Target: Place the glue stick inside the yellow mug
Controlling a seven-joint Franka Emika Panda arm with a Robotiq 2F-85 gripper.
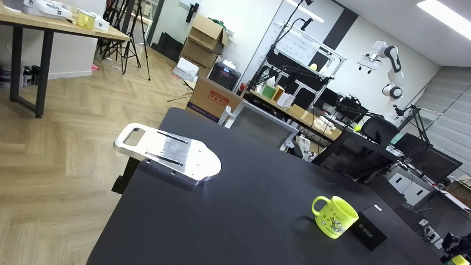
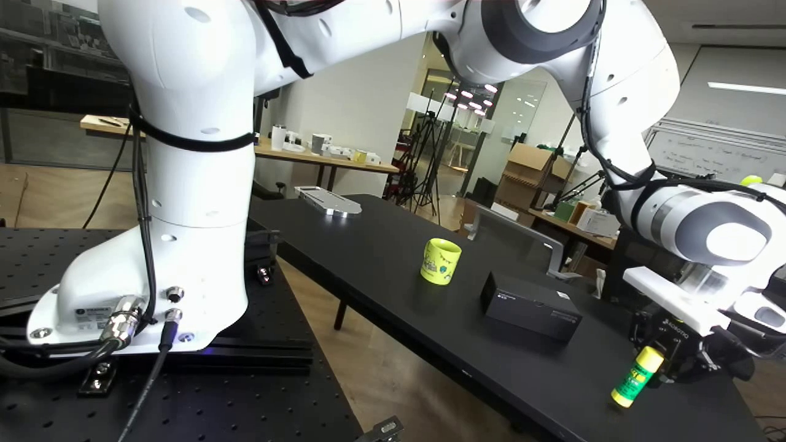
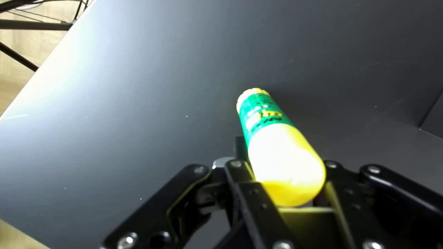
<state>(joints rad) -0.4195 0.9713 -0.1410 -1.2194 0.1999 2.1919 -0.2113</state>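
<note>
Fingers [image 3: 256, 204] closed on glue stick [image 3: 277, 148], 1 at each side of its yellow near end in wrist view. Glue stick tilted, 2 yellow ends, green label between, over tabletop [image 2: 368, 264]; cannot tell whether lower end touches surface. Yellow mug [image 2: 441, 262] upright on tabletop, well apart from glue stick. Black box [image 2: 531, 310] between them. Flat silver tool [image 1: 173, 151] at tabletop corner, well apart from yellow mug in both exterior views.
</note>
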